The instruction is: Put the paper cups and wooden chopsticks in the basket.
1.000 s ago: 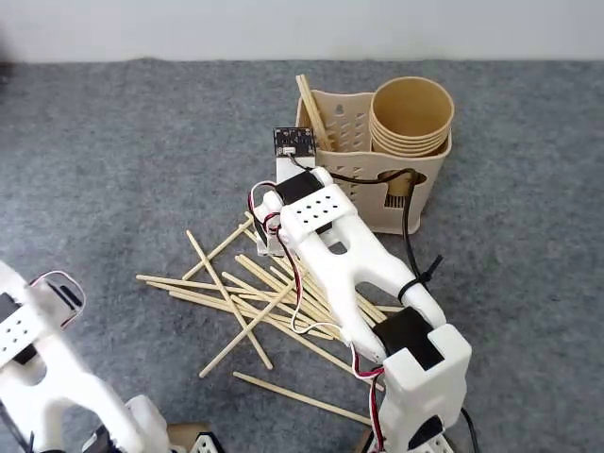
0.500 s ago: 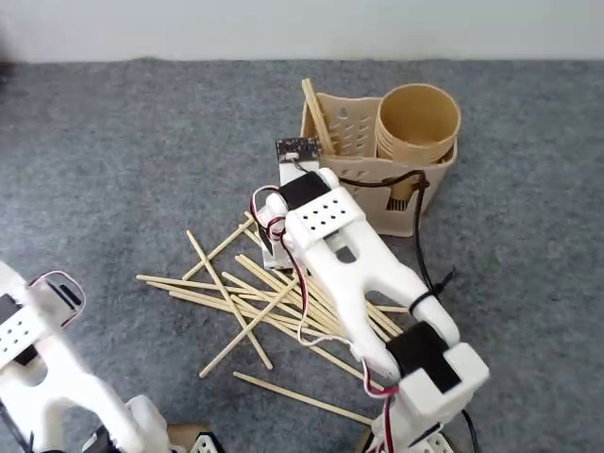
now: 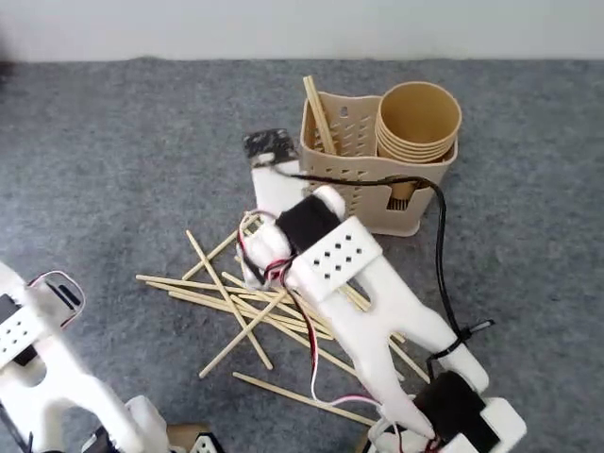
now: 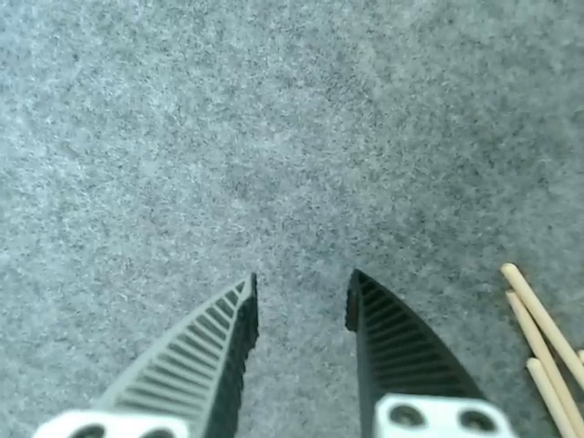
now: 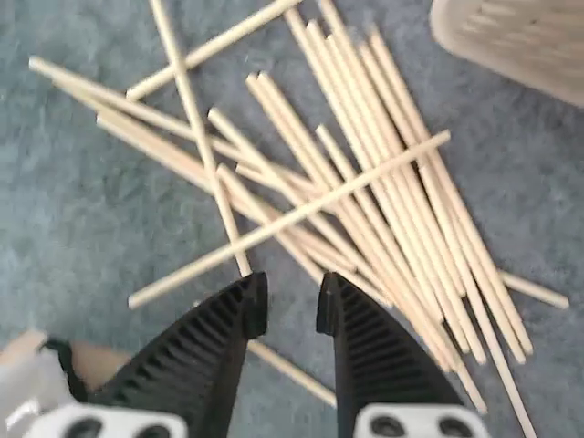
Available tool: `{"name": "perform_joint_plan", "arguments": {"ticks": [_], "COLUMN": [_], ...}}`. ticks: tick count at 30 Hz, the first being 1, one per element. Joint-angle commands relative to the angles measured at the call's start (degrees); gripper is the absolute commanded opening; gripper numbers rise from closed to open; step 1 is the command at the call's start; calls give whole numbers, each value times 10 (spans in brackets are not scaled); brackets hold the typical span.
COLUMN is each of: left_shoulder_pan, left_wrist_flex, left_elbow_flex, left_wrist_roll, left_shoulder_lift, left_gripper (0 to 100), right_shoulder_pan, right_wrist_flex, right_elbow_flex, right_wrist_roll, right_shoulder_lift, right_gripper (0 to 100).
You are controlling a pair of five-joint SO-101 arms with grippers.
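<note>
The stack of tan paper cups (image 3: 418, 123) already stood nested in the right compartment of the beige perforated plastic basket (image 3: 363, 184), which sat toward the far right of the grey carpet-like mat (image 3: 123, 160). A pair of wooden chopsticks (image 3: 318, 113) leaned upright in its left compartment. The cup part looked done, as far as could be seen. Most of the chopstick work was left: a loose, criss-crossed pile of pale wooden chopsticks (image 3: 203, 300) lay on the mat to the near left of the basket, with one stray stick (image 3: 302, 398) lying apart on the near side. The right gripper (image 5: 290, 306) hung well above the near edge of that pile, with a narrow gap between its black ribbed jaws and nothing between them. The left gripper (image 4: 301, 306) sat over bare mat, jaws moderately apart and empty, with a few chopstick ends (image 4: 538, 319) just beside it. From above, the white right arm (image 3: 349, 274) covered its own gripper and the middle of the pile, so the number of loose sticks could not be counted. The left arm (image 3: 38, 368) was cut off at the near left corner. The basket's floor and the cup count were hard to make out.
</note>
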Motion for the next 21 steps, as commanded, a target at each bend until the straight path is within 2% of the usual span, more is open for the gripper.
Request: {"name": "perform_joint_plan", "arguments": {"ticks": [1,5,10,17,21], "left_shoulder_pan": [1,1,1,1,1], "left_wrist_flex": [-9,-9,-9,-9,-9], "left_elbow_flex": [-1,-1,-1,-1,-1], "left_wrist_roll": [5,5,5,5,5], "left_shoulder_lift": [-5,-5,-4,-4,-4], "left_gripper": [159,159,159,159,159], "right_shoulder_pan": [-5,-4,-3,0,63], "right_wrist_flex": [57,57,-48,-230,-298], "right_elbow_flex": [-4,56,175,276,296], "right_wrist_roll": [12,114,258,382,433], "right_shoulder_lift": [-29,-29,-29,-29,-29], "right_gripper": [107,107,107,111,112]}}
